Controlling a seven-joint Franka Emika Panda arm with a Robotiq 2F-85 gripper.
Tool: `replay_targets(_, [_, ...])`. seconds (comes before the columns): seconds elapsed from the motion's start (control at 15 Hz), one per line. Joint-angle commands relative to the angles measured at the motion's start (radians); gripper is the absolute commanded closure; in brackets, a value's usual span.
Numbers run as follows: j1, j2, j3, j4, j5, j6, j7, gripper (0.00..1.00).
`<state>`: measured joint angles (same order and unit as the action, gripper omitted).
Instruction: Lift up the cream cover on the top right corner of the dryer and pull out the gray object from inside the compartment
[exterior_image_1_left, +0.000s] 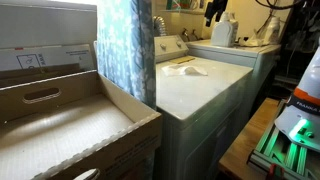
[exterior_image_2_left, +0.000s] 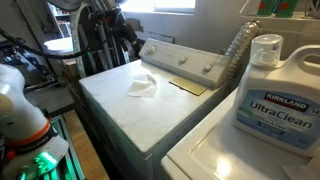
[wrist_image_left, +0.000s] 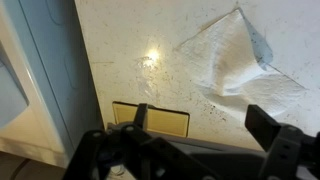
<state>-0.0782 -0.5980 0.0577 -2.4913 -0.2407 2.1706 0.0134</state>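
The white dryer top (exterior_image_2_left: 115, 100) also shows in the wrist view (wrist_image_left: 140, 40) and in an exterior view (exterior_image_1_left: 200, 90). The cream cover lies flat and closed near the control panel in both exterior views (exterior_image_2_left: 188, 87) (exterior_image_1_left: 178, 61). In the wrist view the cover (wrist_image_left: 152, 120) sits partly behind one finger. A crumpled white sheet (exterior_image_2_left: 143, 86) (wrist_image_left: 240, 60) (exterior_image_1_left: 190, 70) lies beside the cover. My gripper (wrist_image_left: 200, 125) hangs above the dryer top, open and empty, with its fingers spread between the cover and the sheet. The gray object is hidden.
A large Kirkland UltraClean detergent jug (exterior_image_2_left: 270, 90) stands on the neighbouring washer. The dryer's control panel (exterior_image_2_left: 180, 60) rises at the back. A patterned curtain (exterior_image_1_left: 125, 50) and a big cardboard box (exterior_image_1_left: 60, 120) stand beside the dryer. A white jug (exterior_image_1_left: 223, 32) sits further back.
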Motion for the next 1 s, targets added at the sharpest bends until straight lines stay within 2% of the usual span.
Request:
replay_targets(0.0, [0.011,0.002,-0.009,0.002,-0.007,-0.003,0.005,0.0])
replay_targets(0.53, [0.001,0.017,-0.014,0.012,-0.004,-0.008,0.018,0.0])
replay_targets(0.67, [-0.038,0.087,-0.037,0.059,0.02,-0.042,0.086,0.0])
replay_targets(0.93, [-0.09,0.302,-0.106,0.16,0.041,0.012,0.155,0.0])
